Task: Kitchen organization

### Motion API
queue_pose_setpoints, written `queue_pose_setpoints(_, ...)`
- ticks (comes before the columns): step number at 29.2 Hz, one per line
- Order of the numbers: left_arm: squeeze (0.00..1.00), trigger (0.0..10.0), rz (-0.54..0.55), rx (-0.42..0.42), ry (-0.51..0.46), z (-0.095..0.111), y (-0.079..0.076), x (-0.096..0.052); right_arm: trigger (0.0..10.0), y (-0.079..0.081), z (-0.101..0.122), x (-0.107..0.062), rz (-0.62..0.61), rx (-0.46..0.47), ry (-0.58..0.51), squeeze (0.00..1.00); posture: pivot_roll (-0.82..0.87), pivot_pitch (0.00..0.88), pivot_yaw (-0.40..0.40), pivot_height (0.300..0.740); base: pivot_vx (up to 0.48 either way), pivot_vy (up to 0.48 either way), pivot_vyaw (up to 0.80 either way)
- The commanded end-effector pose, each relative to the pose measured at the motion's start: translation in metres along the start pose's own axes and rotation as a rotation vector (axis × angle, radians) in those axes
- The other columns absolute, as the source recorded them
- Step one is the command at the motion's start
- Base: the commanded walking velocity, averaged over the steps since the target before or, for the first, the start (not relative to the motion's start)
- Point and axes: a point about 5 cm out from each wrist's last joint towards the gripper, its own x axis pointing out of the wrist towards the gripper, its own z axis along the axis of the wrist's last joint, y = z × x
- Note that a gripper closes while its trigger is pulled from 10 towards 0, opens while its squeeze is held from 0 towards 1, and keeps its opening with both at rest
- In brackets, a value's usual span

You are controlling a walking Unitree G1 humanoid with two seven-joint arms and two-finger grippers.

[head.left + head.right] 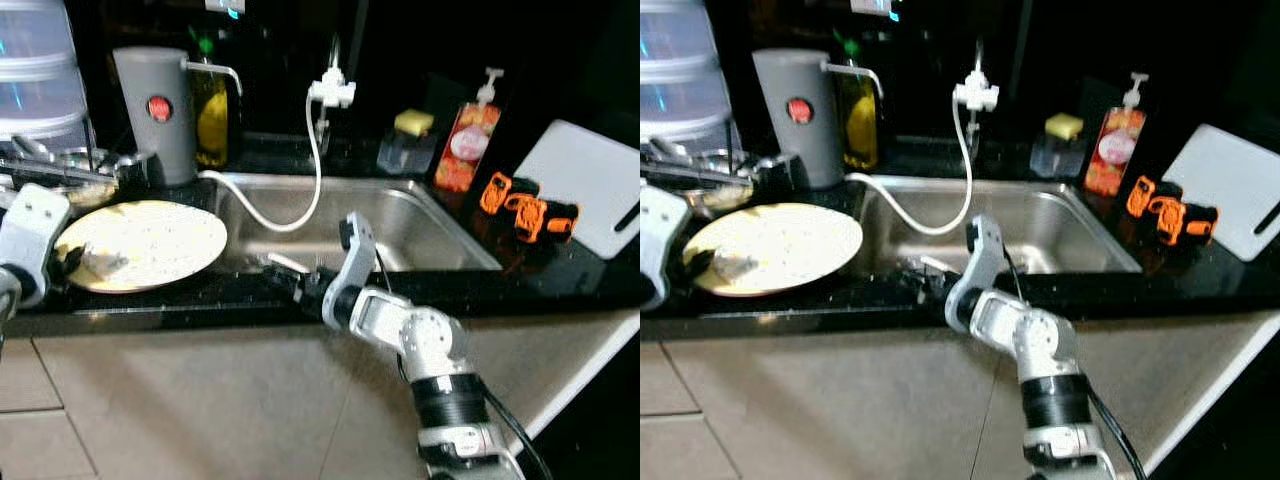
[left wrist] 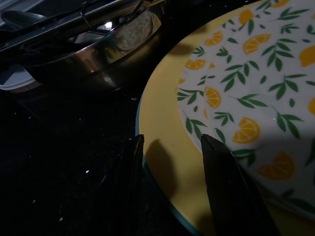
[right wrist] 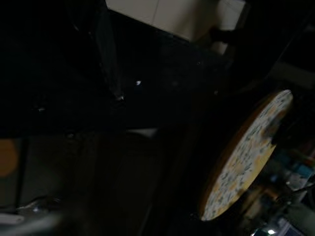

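Left claw (image 2: 170,162) is spread w/ the yellow plate (image 1: 150,240) rim between its fingers, ready to lift it off the table (image 1: 200,305); right claw (image 1: 290,285) by the sink (image 1: 430,225), can't tell if open

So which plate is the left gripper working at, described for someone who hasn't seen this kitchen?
Start at the steel sink set in the black counter; the plate lies flat on the counter just to the sink's left, in front of the grey jug. The left gripper straddles its near rim, fingers open. It is round and yellow, with a lemon-slice-and-leaf print plate on top of it.
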Motion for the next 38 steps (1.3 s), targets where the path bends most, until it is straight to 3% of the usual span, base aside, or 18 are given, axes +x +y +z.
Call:
queue_pose_setpoints(1, 0.0, 10.0, -0.047, -0.03, 0.091, -0.023, -0.017, 0.004, 10.0, 0.011, -0.012, 0.012, -0.004, 0.031, 0.037, 0.0, 0.17, 0.082, -0.1, 0.74, 0.0, 0.0, 0.0)
queue_pose_setpoints(4, 0.0, 10.0, -0.048, -0.03, 0.089, -0.023, -0.018, 0.004, 10.0, 0.019, -0.017, 0.018, 0.014, 0.063, 0.052, 0.0, 0.17, 0.085, -0.103, 0.74, 0.0, 0.0, 0.0)
queue_pose_setpoints(5, 0.0, 10.0, -0.05, -0.028, 0.089, -0.023, -0.019, 0.004, 10.0, 0.033, -0.017, 0.022, 0.07, 0.096, 0.05, 0.0, 0.17, 0.087, -0.106, 0.74, 0.0, 0.0, 0.0)
queue_pose_setpoints(9, 0.0, 10.0, -0.05, -0.026, 0.086, -0.022, -0.02, 0.004, 10.0, 0.051, -0.014, 0.025, 0.158, 0.118, 0.042, 0.0, 0.18, 0.087, -0.107, 0.74, 0.0, 0.0, 0.0)
queue_pose_setpoints(17, 0.0, 10.0, -0.032, -0.004, 0.015, -0.01, -0.022, 0.008, 10.0, 0.065, -0.01, 0.028, 0.216, 0.077, 0.0, 0.0, 0.18, 0.087, -0.109, 0.74, 0.0, 0.0, 0.0)
queue_pose_setpoints(18, 0.0, 10.0, -0.019, 0.02, -0.03, -0.004, -0.022, 0.007, 10.0, 0.064, 0.0, 0.024, 0.217, 0.024, -0.073, 0.0, 0.18, 0.085, -0.104, 0.74, 0.0, 0.0, 0.0)
queue_pose_setpoints(20, 0.0, 10.0, -0.019, 0.02, -0.03, -0.004, -0.022, 0.007, 10.0, 0.064, 0.0, 0.024, 0.217, 0.024, -0.073, 0.0, 0.18, 0.085, -0.104, 0.74, 0.0, 0.0, 0.0)
queue_pose_setpoints(21, 0.0, 10.0, -0.014, 0.033, -0.057, -0.001, -0.022, 0.006, 10.0, 0.063, 0.007, 0.02, 0.215, -0.017, -0.126, 0.0, 0.18, 0.082, -0.099, 0.74, 0.0, 0.0, 0.0)
queue_pose_setpoints(22, 0.0, 10.0, -0.003, 0.04, -0.115, 0.007, -0.022, 0.004, 10.0, 0.064, 0.023, 0.011, 0.209, -0.16, -0.242, 0.0, 0.18, 0.08, -0.096, 0.74, 0.0, 0.0, 0.0)
queue_pose_setpoints(24, 0.0, 10.0, 0.004, 0.034, -0.134, 0.01, -0.021, 0.003, 10.0, 0.064, 0.028, 0.007, 0.206, -0.213, -0.283, 0.0, 0.18, 0.08, -0.096, 0.74, 0.0, 0.0, 0.0)
queue_pose_setpoints(29, 0.0, 10.0, 0.092, 0.013, -0.275, 0.031, -0.013, -0.004, 10.0, 0.066, 0.067, -0.023, 0.155, -0.439, -0.566, 0.0, 0.18, 0.076, -0.091, 0.74, 0.0, 0.0, 0.0)
queue_pose_setpoints(38, 0.0, 10.0, 0.167, -0.049, -0.393, 0.053, -0.014, -0.013, 10.0, 0.044, 0.08, -0.032, 0.033, -0.431, -0.633, 0.0, 0.18, 0.07, -0.089, 0.74, 0.0, 0.0, 0.0)
